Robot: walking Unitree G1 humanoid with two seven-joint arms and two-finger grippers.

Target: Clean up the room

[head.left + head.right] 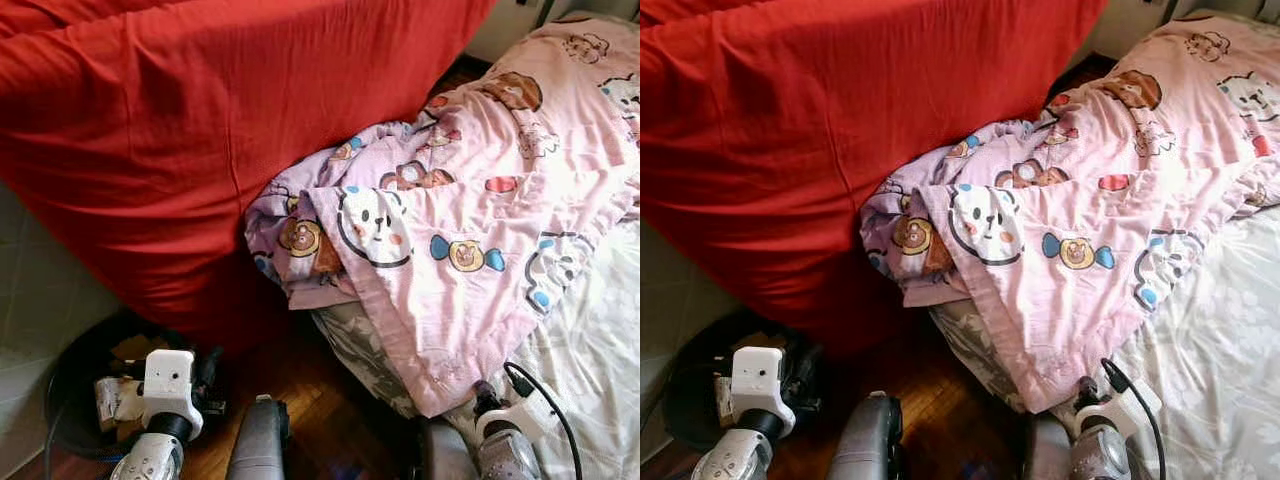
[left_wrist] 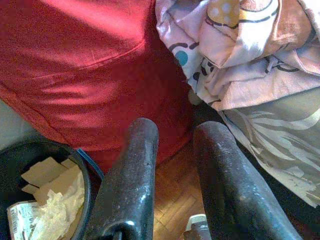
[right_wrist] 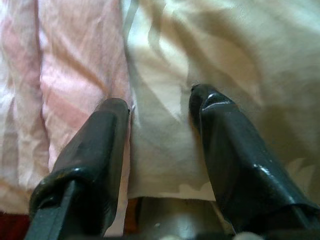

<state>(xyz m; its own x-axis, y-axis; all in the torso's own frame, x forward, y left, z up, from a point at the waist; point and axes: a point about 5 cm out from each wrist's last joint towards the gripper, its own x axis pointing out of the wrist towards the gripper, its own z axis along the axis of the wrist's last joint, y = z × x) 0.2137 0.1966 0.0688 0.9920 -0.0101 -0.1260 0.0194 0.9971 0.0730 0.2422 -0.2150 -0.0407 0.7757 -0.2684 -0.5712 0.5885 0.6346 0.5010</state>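
Red fabric [image 1: 200, 120] is draped in a large mass across the upper left, reaching down to the wooden floor [image 1: 320, 400]. Against its lower edge a pink quilt [image 1: 470, 200], printed with cartoon animal faces and sweets, is bunched and hangs over the side of the bed [image 1: 590, 370], which is covered by a pale patterned sheet. No readable writing is seen on the quilt. A black bin [image 2: 30, 155] stands on the floor at the lower left, just beside the red fabric; crumpled paper and a printed wrapper [image 2: 22, 222] are held in it, the print too small to be read. The left tool [image 2: 175, 170] is held above the floor near the bin, its fingers parted narrowly and empty. The right tool [image 3: 160, 135] is set over the sheet at the quilt's edge, fingers moderately apart, nothing gripped.
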